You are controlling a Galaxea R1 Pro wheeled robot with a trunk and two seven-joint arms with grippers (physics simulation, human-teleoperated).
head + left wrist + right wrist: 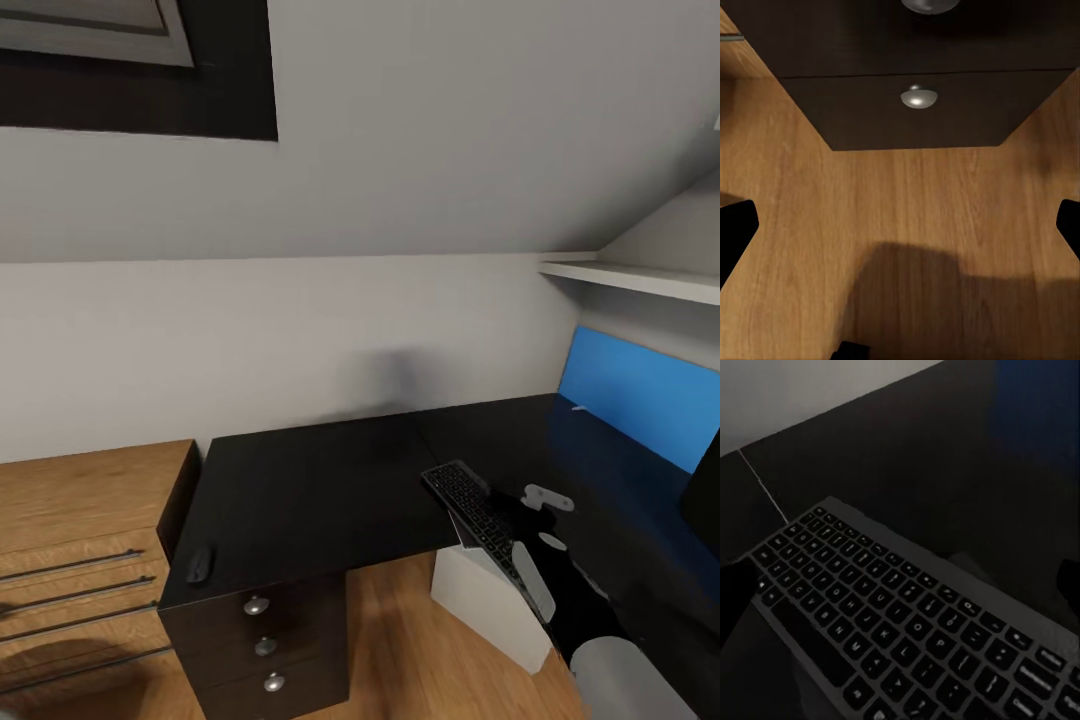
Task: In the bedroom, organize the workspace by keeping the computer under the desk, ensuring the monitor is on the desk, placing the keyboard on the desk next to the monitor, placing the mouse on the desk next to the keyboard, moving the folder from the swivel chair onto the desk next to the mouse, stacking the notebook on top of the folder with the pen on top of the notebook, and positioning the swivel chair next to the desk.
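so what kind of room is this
Probably a home office corner, maybe an attic bedroom: a black L-shaped desk with drawers, a keyboard lying on it, a wooden drawer chest, and a sloped ceiling.

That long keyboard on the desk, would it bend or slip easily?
The keyboard looks like a stiff flat slab, so it probably won't sag. It juts past the desk edge, so it may tilt. On the glossy desk, it would likely slide when pushed.
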